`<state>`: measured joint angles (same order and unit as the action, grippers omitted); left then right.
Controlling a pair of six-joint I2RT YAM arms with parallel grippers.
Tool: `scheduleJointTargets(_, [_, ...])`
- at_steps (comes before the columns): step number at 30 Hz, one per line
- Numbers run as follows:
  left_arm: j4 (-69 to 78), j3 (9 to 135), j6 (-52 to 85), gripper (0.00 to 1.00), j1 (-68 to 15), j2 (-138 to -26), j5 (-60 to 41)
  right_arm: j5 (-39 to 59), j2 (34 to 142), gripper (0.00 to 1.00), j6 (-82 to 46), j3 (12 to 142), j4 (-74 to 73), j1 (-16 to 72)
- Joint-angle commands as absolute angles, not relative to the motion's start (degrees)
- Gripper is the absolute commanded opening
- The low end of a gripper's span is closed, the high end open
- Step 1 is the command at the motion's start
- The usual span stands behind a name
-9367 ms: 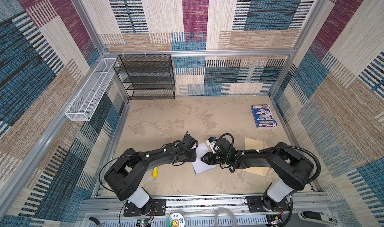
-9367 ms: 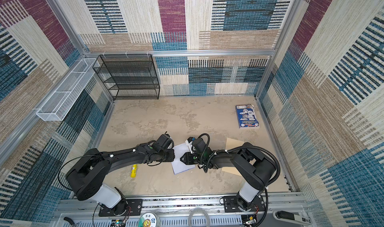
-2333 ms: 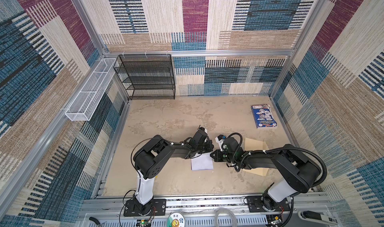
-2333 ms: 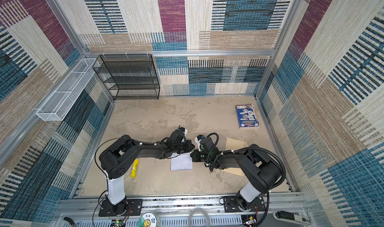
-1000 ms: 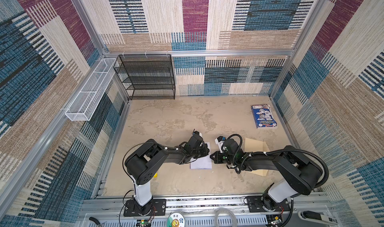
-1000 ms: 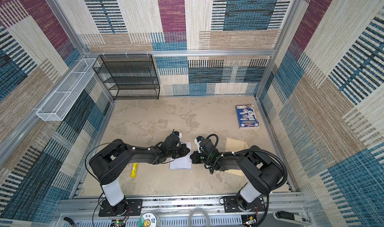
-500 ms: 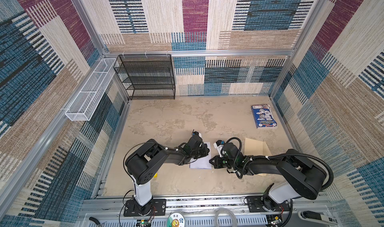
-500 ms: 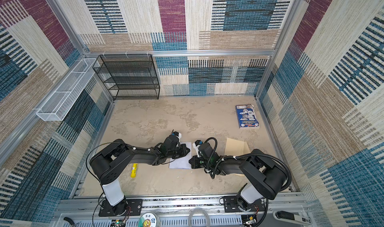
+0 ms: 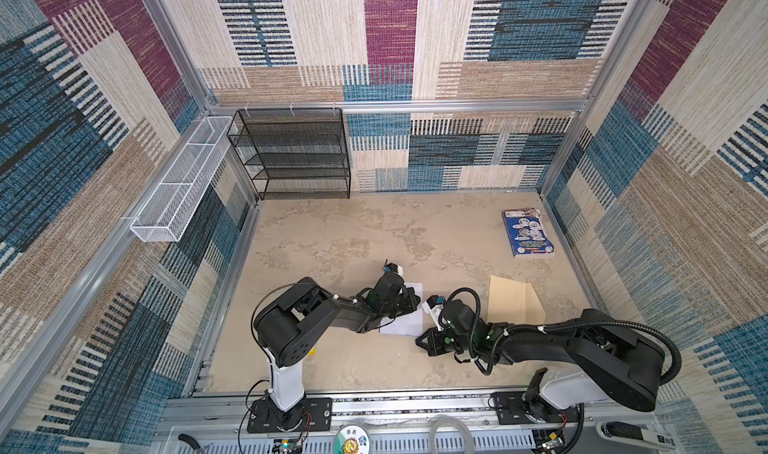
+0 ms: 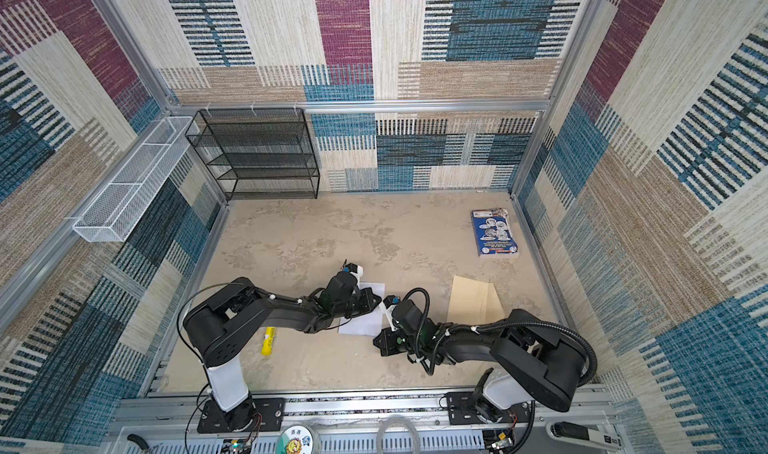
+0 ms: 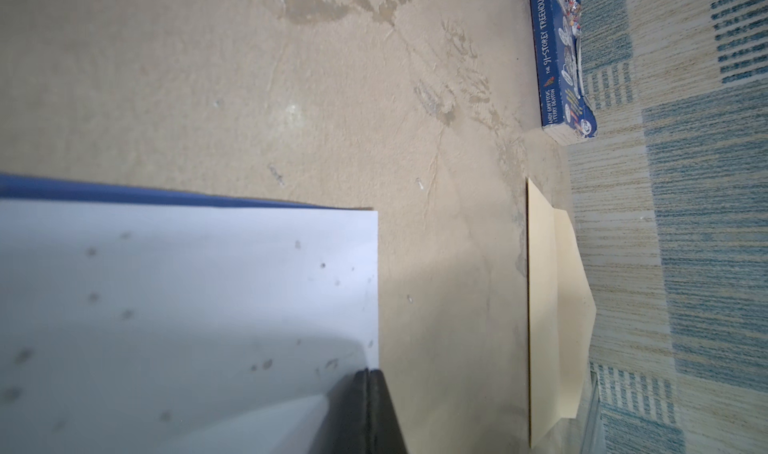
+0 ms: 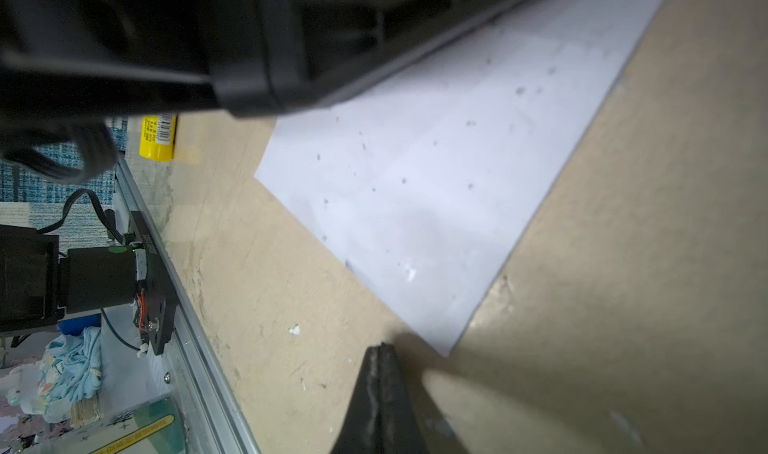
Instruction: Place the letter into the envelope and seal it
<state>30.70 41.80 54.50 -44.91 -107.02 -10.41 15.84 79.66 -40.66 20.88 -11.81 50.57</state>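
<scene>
Tan, one envelope [image 9: 513, 306] lies near one letter [image 9: 403, 325]; left fingers [image 11: 376, 414] and right fingers [image 12: 384, 402] are closed, empty.

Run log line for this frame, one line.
letter: on table, white side up | envelope: apart, flap open | left gripper: shut, at letter edge | right gripper: shut, by letter corner | insertion: not begun

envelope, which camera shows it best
The left wrist view: the envelope is large, unblocked, its flap open. Both top views show the envelope small, from above. The right wrist view misses it.
</scene>
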Motion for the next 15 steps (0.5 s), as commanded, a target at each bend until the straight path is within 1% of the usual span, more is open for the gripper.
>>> scheduleJointTargets(1, [19.5, 40.9, 53.9, 0.0, -44.8, -107.5, -8.3, 10.0, 75.5, 0.08, -40.4, 22.4, -1.7, 49.2])
scheduleJointTargets(2, [20.1, 41.4, 53.6, 0.0, -44.8, -107.4, -9.2, 10.0, 74.3, 0.17, -39.5, 23.3, -0.7, 47.9])
scheduleJointTargets(4, [20.1, 42.7, 52.8, 0.0, -44.8, -107.1, -10.9, 11.8, 72.6, 0.41, -37.0, 25.0, 0.4, 43.7])
scheduleJointTargets(5, [20.1, 43.1, 52.7, 0.0, -44.8, -106.8, -11.3, 13.3, 72.5, 0.48, -35.9, 25.3, 0.3, 41.6])
scheduleJointTargets(7, [20.2, 43.9, 52.5, 0.0, -44.8, -106.2, -12.4, 16.5, 73.4, 0.54, -33.3, 26.8, 0.3, 37.4])
scheduleJointTargets(9, [20.3, 45.1, 51.6, 0.02, -44.8, -105.5, -14.5, 17.5, 74.8, 0.58, -29.6, 28.6, 0.2, 36.5])
scheduleJointTargets(13, [18.2, 48.1, 49.9, 0.12, -44.8, -103.4, -17.4, 17.9, 78.0, 0.63, -21.6, 31.7, 0.1, 35.9])
scheduleJointTargets(15, [15.7, 49.0, 48.9, 0.19, -44.8, -100.8, -17.2, 18.3, 79.1, 0.64, -19.2, 32.6, 0.2, 35.4])
